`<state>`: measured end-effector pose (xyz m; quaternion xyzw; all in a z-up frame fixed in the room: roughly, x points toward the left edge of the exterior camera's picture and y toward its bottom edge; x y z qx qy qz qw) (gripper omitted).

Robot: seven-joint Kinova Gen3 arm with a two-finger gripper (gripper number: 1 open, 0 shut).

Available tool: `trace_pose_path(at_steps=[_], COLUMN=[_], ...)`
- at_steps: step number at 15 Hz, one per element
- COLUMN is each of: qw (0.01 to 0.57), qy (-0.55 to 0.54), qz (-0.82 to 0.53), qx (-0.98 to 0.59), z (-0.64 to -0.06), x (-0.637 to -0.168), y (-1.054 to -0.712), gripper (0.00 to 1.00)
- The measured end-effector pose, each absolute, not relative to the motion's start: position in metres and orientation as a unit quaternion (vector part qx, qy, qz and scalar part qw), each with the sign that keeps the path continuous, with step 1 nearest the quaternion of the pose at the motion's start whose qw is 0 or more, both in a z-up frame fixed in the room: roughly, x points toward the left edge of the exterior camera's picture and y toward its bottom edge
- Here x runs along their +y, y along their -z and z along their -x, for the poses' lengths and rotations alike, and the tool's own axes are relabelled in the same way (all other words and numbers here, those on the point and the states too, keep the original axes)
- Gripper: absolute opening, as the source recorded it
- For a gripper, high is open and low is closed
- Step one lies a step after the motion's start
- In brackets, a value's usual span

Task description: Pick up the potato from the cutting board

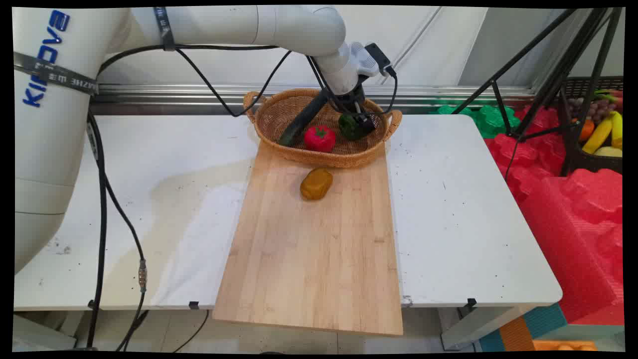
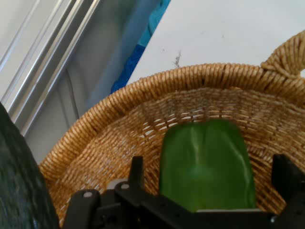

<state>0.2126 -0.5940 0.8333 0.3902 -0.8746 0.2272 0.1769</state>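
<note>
Gripper (image 1: pixel 360 121): down inside the basket, fingers spread wide on either side of the green pepper, one finger (image 2: pixel 136 172) on each flank with a gap to the pepper on both sides in the hand view; gripping nothing.
Green pepper (image 1: pixel 350 127): in the right half of the basket, between the spread fingers; fills the lower middle of the hand view (image 2: pixel 206 164), glossy and upright against the woven wall.
Basket (image 1: pixel 279 112): woven, tan, with a handle at each end; sits at the far end of the cutting board, partly over its top edge.
Tomato (image 1: pixel 319 138): red with a green stem top, in the basket just left of the green pepper, near the front wall.
Cucumber (image 1: pixel 297 127): long and dark green, leaning from the basket floor up toward the far rim, left of the tomato.
Potato (image 1: pixel 316 184): brown, lying on the cutting board just in front of the basket, apart from it.
Cutting board (image 1: pixel 314 254): pale wood, laid lengthwise down the middle of the table, near end overhanging the front edge.
Table (image 1: pixel 458 214): white, lightly speckled.
</note>
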Motion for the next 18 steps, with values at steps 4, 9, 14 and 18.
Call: trace_pose_path(at_steps=[4,9,14,18], qw=[0.194,0.221,0.246,0.250], qy=[-0.236,-0.249,-0.248,-0.243], qz=[-0.388,-0.384,-0.398,-0.409], qx=[-0.869,-0.861,-0.848,-0.843], z=[-0.212,-0.218,-0.235,-0.251], x=[-0.585,-0.557,-0.505,-0.465], y=[-0.851,-0.891,-0.924,-0.936], gripper=[1.00,1.00,1.00,1.00])
